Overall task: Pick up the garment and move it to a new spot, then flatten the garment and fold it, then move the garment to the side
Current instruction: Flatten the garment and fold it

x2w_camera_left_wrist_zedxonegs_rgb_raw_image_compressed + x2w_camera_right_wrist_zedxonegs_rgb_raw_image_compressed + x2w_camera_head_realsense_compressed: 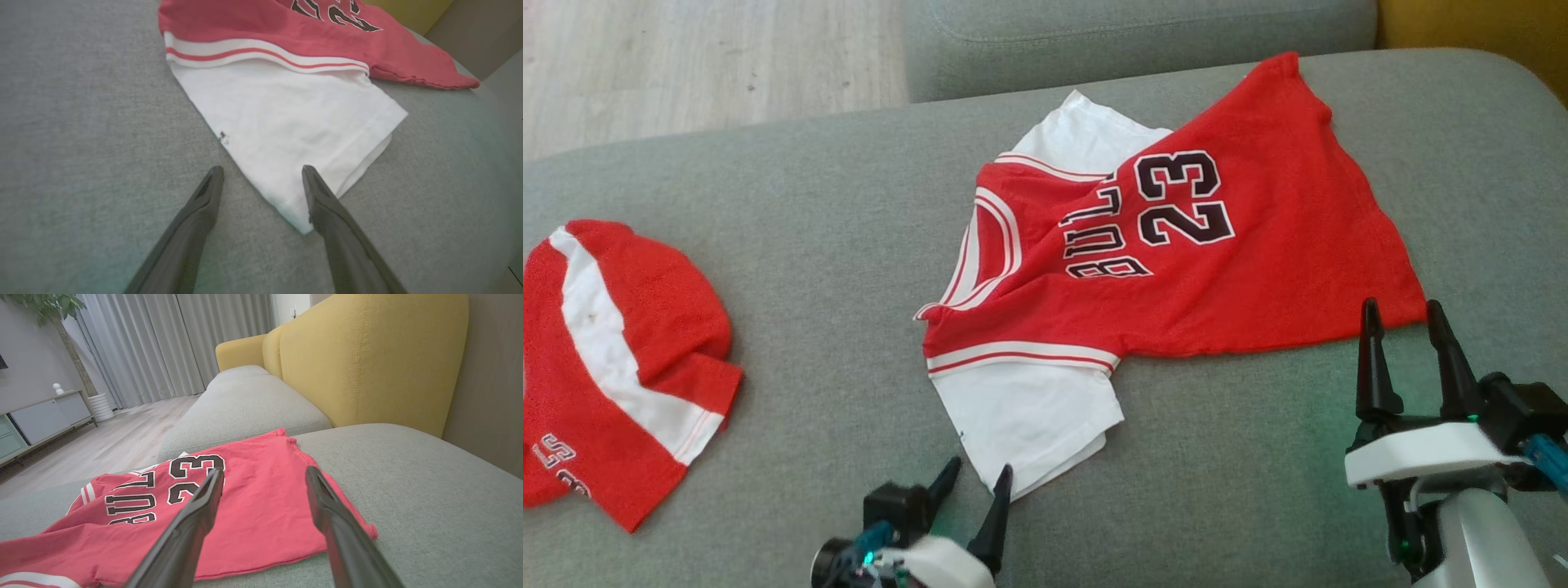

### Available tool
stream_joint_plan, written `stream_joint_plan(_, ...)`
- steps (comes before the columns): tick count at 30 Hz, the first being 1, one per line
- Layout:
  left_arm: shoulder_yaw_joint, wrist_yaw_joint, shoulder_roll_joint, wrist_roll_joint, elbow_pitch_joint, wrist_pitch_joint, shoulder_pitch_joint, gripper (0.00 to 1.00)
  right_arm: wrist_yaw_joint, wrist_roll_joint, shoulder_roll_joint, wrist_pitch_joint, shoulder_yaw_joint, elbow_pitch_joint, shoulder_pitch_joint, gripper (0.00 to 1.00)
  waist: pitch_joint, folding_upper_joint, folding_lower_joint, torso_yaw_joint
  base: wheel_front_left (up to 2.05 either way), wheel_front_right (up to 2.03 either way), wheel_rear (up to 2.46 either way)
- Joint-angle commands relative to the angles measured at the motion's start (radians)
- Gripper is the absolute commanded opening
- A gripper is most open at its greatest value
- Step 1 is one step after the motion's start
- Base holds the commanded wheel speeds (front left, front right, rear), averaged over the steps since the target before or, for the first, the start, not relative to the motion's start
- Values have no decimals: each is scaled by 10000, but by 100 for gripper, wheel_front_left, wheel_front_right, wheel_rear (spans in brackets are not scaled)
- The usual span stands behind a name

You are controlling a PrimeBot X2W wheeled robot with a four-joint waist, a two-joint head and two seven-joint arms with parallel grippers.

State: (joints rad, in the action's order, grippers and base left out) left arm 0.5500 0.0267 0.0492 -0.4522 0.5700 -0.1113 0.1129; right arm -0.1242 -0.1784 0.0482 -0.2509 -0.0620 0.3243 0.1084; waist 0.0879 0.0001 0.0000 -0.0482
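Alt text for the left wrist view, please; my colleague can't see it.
The open left gripper points at the near corner of a white sleeve, one finger on either side of its edge. The sleeve belongs to a red jersey on a grey cushion.

Soft, even daylight fills all three views, leaving only faint shadows under the garment [1176,269]. Low right in the head view, a green glow tints the sofa cushion [768,188] beside the right tool [1402,304]. The left tool [980,465] looks slightly blurred. Both wrist views bend at their edges.
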Motion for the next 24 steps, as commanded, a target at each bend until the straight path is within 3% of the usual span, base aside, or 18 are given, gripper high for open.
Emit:
stream_joint_plan(1, -149, -58, 10, -90, -1, 195, 472, 100, -65, -101, 21, -108, 256, -342, 157, 100, 80, -1, 0, -71, 0, 0, 0)
stream_joint_plan(13, 638, 312, 10, -565, 396, 841, 736, 100, -65, -221, 21, -108, 222, -256, 235, 100, 143, -1, 0, -281, 0, 0, 0)
stream_joint_plan(14, 704, 356, 10, -591, 383, 854, 741, 79, -65, -224, 21, -108, 215, -248, 236, 100, 136, -1, 0, -282, 0, 0, 0)
stream_joint_plan(15, 748, 379, 10, -615, 371, 852, 748, 28, -65, -227, 21, -108, 198, -241, 239, 100, 127, -1, 0, -275, 0, 0, 0)
stream_joint_plan(16, 786, 405, 10, -638, 354, 824, 756, 0, -65, -227, 21, -108, 181, -228, 242, 100, 113, -1, 0, -265, 0, 0, 0)
stream_joint_plan(24, 472, 182, 11, -698, -10, -428, 989, 0, -65, -96, 21, -109, -4, 15, 363, 100, 35, -1, 0, -127, 0, 0, 0)
